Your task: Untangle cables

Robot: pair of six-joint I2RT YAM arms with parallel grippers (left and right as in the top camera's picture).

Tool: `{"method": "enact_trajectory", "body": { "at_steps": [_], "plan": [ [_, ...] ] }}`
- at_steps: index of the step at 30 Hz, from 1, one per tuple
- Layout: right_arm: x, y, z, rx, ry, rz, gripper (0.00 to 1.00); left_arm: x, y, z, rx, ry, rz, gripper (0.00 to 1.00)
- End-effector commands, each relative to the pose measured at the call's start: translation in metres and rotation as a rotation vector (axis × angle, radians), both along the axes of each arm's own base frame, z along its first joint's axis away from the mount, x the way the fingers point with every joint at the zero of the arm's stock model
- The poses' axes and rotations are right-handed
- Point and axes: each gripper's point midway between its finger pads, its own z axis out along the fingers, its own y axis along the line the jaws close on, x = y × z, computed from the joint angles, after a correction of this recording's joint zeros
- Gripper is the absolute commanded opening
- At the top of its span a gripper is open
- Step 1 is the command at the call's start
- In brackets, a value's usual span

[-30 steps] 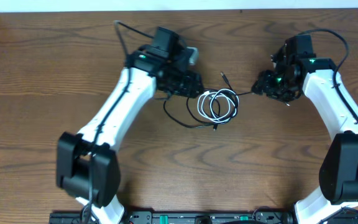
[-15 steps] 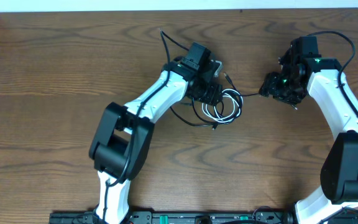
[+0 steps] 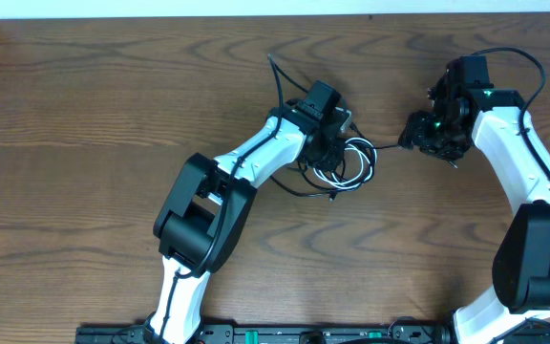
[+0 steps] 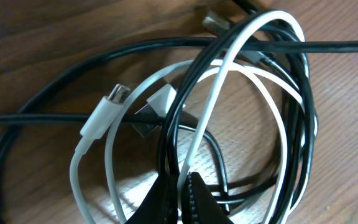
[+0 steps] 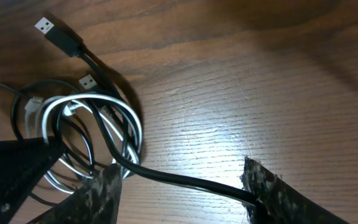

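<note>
The thin black flexible cable (image 5: 185, 180) and the thin white flexible cable (image 4: 78, 163) lie wound together in one small coil. The coil sits on the brown wood-grain desk (image 3: 84, 105), near mid-width, closer to the far edge than to the near edge and well away from every corner.

The white cable forms several overlapping loops, and its small white plug (image 4: 101, 115) rests inside the coil, on top of a black strand. The black cable threads over and under the white loops. One black loop trails from the coil toward the left edge. A black flat-headed plug (image 5: 58, 34) lies just outside the coil on the far side.

The left gripper (image 4: 180, 186) is down on the coil's left side. Its jaws are nearly together, and one white strand and one black strand run in between the tips.

The right gripper (image 5: 180, 163) stands apart from the coil, toward the right edge. Its jaws are spread wide. A single black strand runs straight from the coil across that gap and disappears behind the carbon-patterned finger (image 5: 284, 199) on the right of the right wrist view. Whether that finger bears on the strand cannot be told.
</note>
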Motion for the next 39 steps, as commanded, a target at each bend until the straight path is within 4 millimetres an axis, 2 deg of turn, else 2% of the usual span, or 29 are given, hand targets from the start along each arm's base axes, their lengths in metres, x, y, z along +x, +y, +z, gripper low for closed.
{"method": "enact_trajectory", "body": {
  "at_steps": [1, 4, 5, 6, 10, 13, 15, 19, 21, 24, 29, 31, 36, 38, 39],
  "plan": [
    [-0.003, -0.001, -0.004, -0.014, 0.010, 0.016, 0.58, 0.018, 0.004, 0.047, -0.037, -0.097, 0.039, 0.07],
    [-0.003, -0.001, -0.004, -0.014, 0.011, 0.016, 0.57, 0.017, 0.004, 0.088, -0.084, -0.151, 0.058, 0.08],
    [-0.003, -0.001, -0.005, -0.014, 0.012, 0.016, 0.57, 0.016, 0.004, 0.110, -0.109, -0.180, 0.067, 0.07],
    [-0.003, -0.001, -0.005, -0.014, 0.012, 0.016, 0.57, 0.014, 0.004, 0.120, -0.122, -0.191, 0.073, 0.07],
    [-0.003, -0.001, -0.005, -0.014, 0.012, 0.018, 0.57, 0.002, 0.006, 0.183, -0.204, -0.278, 0.082, 0.07],
    [-0.003, 0.002, -0.004, 0.000, 0.007, 0.043, 0.56, -0.006, 0.011, 0.214, -0.244, -0.319, 0.088, 0.07],
    [-0.003, 0.014, -0.001, 0.059, -0.010, 0.108, 0.56, -0.011, 0.014, 0.230, -0.265, -0.341, 0.096, 0.07],
    [-0.005, 0.046, 0.020, 0.229, -0.091, 0.281, 0.65, -0.014, 0.018, 0.248, -0.290, -0.379, 0.099, 0.07],
    [-0.007, 0.062, 0.039, 0.311, -0.160, 0.373, 0.69, -0.011, 0.021, 0.254, -0.297, -0.398, 0.109, 0.08],
    [-0.011, 0.073, 0.069, 0.365, -0.256, 0.452, 0.73, -0.006, 0.025, 0.256, -0.306, -0.400, 0.137, 0.07],
    [-0.016, 0.070, 0.117, 0.329, -0.402, 0.473, 0.75, -0.002, 0.028, 0.257, -0.315, -0.389, 0.169, 0.07],
    [-0.014, 0.062, 0.131, 0.299, -0.434, 0.412, 0.73, -0.002, 0.028, 0.256, -0.314, -0.388, 0.169, 0.07],
    [-0.007, 0.027, 0.141, 0.226, -0.390, 0.073, 0.71, -0.002, 0.029, 0.257, -0.319, -0.379, 0.186, 0.07],
    [-0.007, 0.024, 0.140, 0.226, -0.373, 0.016, 0.75, 0.003, 0.034, 0.255, -0.296, -0.391, 0.228, 0.07],
    [-0.006, 0.022, 0.138, 0.218, -0.366, -0.003, 0.81, 0.007, 0.039, 0.254, -0.279, -0.399, 0.264, 0.07]
  ]
}}
